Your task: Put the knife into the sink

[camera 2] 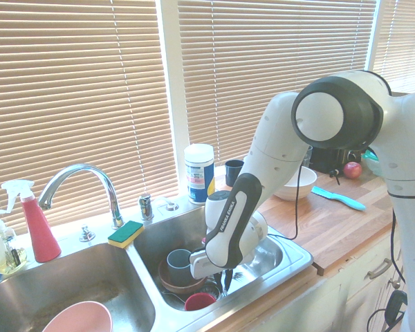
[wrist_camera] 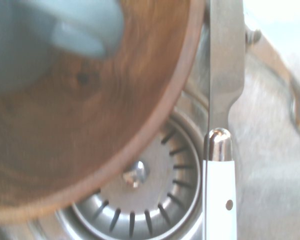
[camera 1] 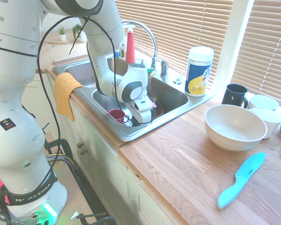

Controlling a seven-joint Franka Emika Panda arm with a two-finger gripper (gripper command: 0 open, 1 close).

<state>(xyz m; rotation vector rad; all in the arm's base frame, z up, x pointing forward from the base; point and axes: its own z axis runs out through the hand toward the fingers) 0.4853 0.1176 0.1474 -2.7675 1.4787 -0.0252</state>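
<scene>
My claw point(camera 2: 226, 275) hangs low inside the right-hand basin of the sink point(camera 2: 299, 257), pointing straight down, its fingers open, the knife point(wrist_camera: 221, 150) let go. In the wrist view the knife rises from the bottom edge: a pale white handle with a small hole, a shiny metal collar, then the silver blade running on past the rim of a brown bowl point(wrist_camera: 80, 140). The knife is in the basin, just beside the slotted drain point(wrist_camera: 140, 200); I cannot tell whether its tip touches anything.

Right around my claw sit the dishes in the basin: a small red cup point(camera 2: 199, 301) near the front wall, the brown bowl under a grey-blue cup point(camera 2: 178, 265). In the other basin lies a pink bowl point(camera 2: 77, 319).

On the sink's back ledge I see a yellow and green sponge point(camera 2: 126, 233), the curved tap point(camera 2: 76, 176) and a red spray bottle point(camera 2: 36, 232). A tub of wipes point(camera 1: 199, 71) stands at the sink's far corner.

An orange cloth point(camera 1: 64, 93) hangs over the front edge of the sink. Out on the wooden counter point(camera 1: 187, 173), well apart from me, lie a light-blue plastic knife point(camera 1: 241, 180), a large white bowl point(camera 1: 234, 126) and a dark mug point(camera 1: 234, 95).
</scene>
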